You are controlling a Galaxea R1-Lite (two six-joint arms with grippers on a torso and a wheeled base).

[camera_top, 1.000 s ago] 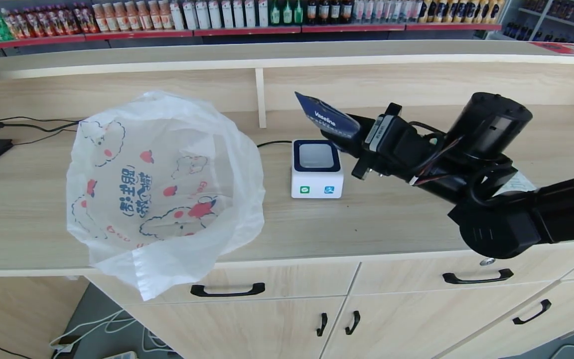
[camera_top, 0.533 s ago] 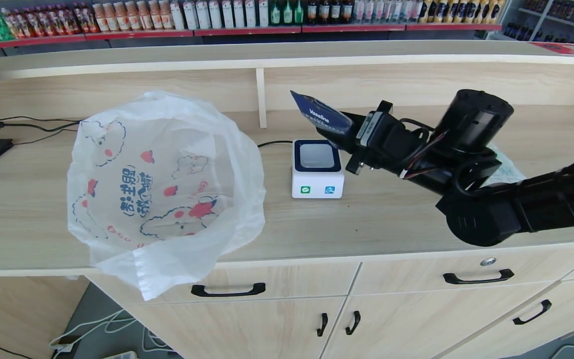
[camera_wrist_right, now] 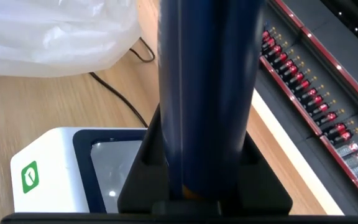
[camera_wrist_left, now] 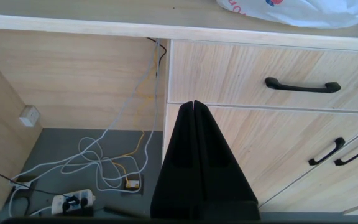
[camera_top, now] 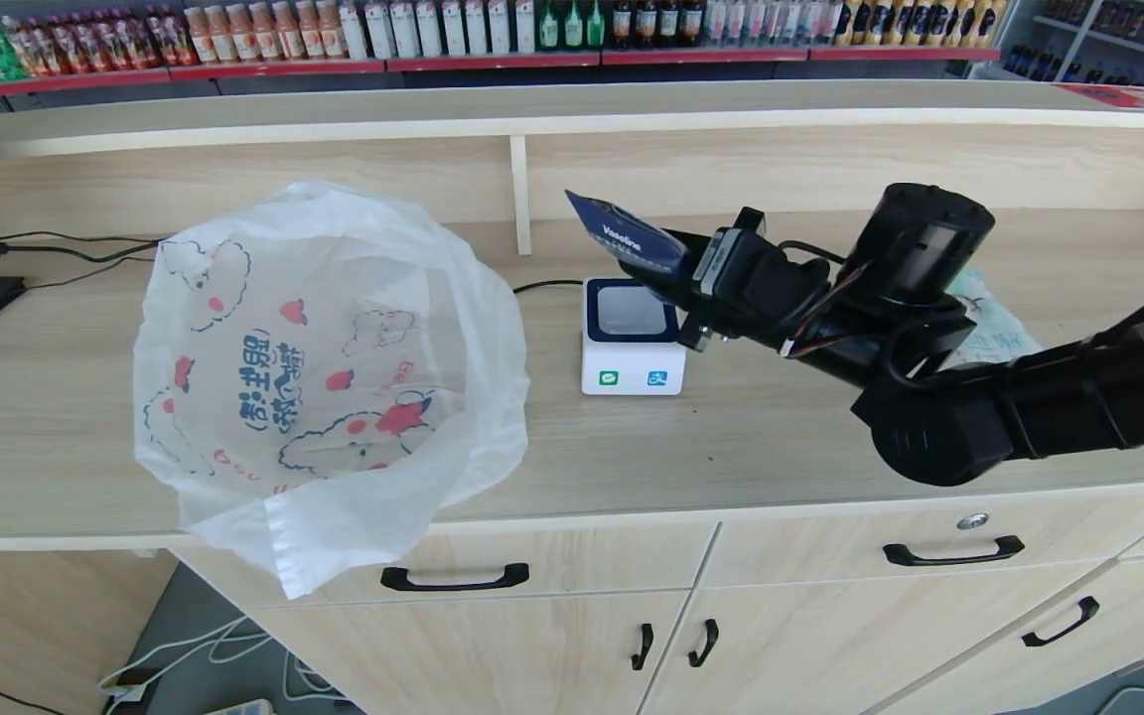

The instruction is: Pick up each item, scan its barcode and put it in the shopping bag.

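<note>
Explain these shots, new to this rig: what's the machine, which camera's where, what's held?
It is a two-armed robot at a shop counter. The wide picture comes from a camera on its head; the other two from cameras on its wrists. On the counter stand an open shopping bag and a white scanner; a pale packet lies behind the right arm. The right jaws are shut on a dark blue tube, held above the scanner. The left jaws, shut, are held well above counter height, nearly level.

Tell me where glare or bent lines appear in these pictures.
Head view: the counter bows along its front edge, a wide-lens effect, and the scanner window shines pale. Right wrist view: small bright spots on the scanner glass, faint sheen on the tube.
</note>
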